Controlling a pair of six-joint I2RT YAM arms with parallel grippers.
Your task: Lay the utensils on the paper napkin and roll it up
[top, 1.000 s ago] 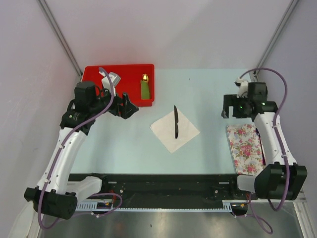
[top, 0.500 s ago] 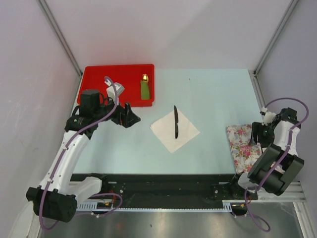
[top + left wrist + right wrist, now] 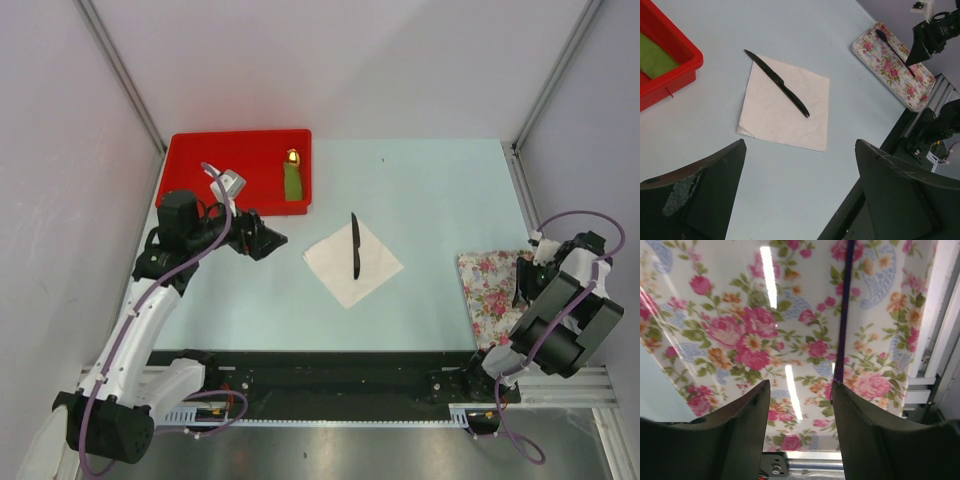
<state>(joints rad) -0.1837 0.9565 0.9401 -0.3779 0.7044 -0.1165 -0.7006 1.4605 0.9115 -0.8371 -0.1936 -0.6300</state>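
The left gripper (image 3: pixel 800 150) is wide open and holds nothing; just ahead of its jaws the black knife (image 3: pixel 777 84) lies diagonally on the white napkin (image 3: pixel 790 125). The right gripper (image 3: pixel 801 385) is about half open, empty, above the flowered tray (image 3: pixel 740 330); the spoon (image 3: pixel 845 315) lies there, just beyond one fingertip.
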